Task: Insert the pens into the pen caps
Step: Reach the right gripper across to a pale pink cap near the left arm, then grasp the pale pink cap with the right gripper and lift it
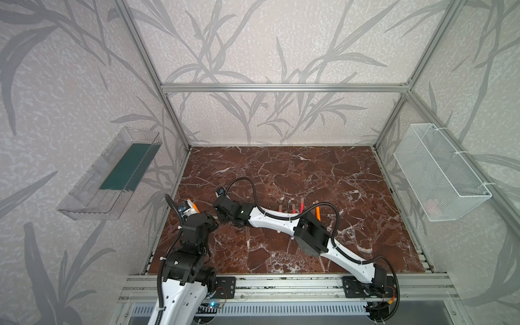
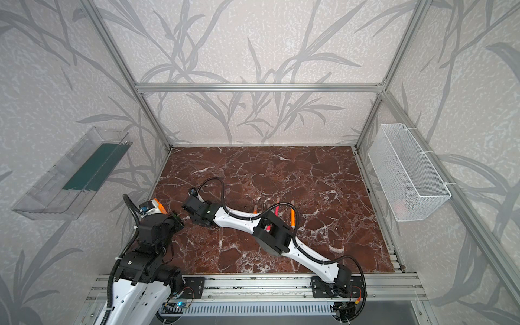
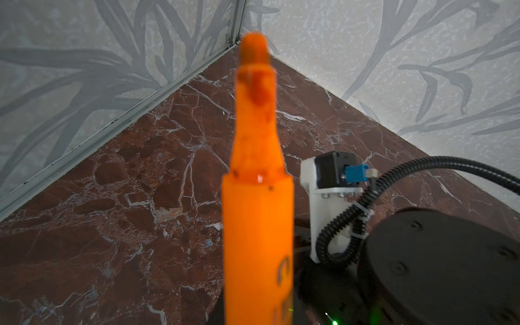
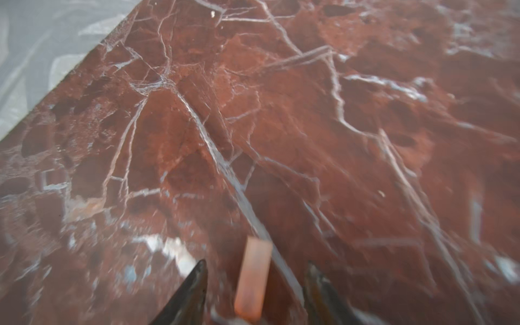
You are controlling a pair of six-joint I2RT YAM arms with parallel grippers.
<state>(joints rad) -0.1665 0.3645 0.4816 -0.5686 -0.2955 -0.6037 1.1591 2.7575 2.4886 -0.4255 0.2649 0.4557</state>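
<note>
Left hand (image 1: 192, 210): clamped shut on an orange pen (image 3: 257, 197), bare tapered tip pointing away from the wrist. It sits just beside the right hand (image 4: 256, 263).

Right hand: jaws apart, a peach pen cap (image 4: 253, 278) between the fingers (image 4: 194, 289) with a gap on either side. Marble counter (image 4: 281, 112) blurred beneath.

Other pens (image 1: 301, 204), orange and pink-red, lie on the counter just beyond the right arm's elbow (image 1: 309, 233), partly hidden.

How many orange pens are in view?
3 orange pens: one in the left gripper; two on the table behind the right arm, at the row's left end and right end. The arm covers part of it; more may be hidden.
</note>
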